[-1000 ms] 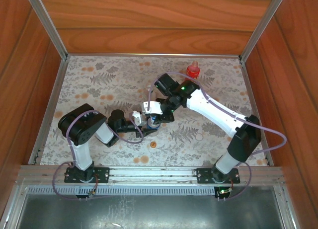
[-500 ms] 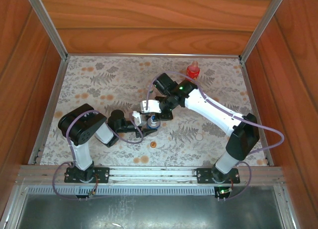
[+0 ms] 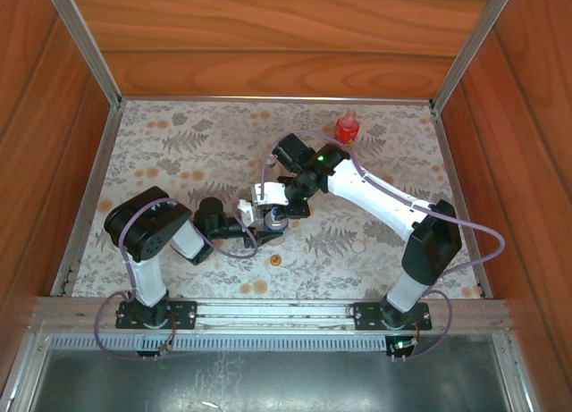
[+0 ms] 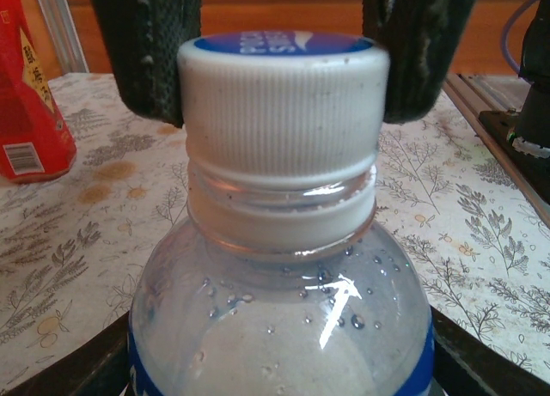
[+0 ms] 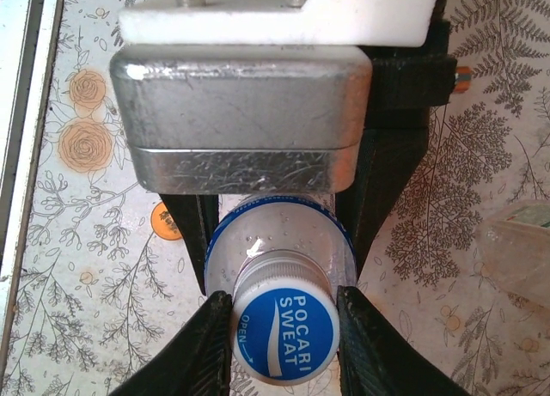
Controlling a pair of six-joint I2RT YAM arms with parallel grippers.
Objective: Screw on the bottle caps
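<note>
With the left gripper (image 5: pixel 279 250) clamped on the short clear bottle (image 4: pixel 279 319), the right gripper (image 5: pixel 285 338) pinches its blue-topped cap (image 4: pixel 284 104), apparently mid-screwing, so the next move calls for a tightening twist.

Bright even light; soft shadows; glare streak on clear bottle (image 4: pixel 337 303) shoulder.
</note>
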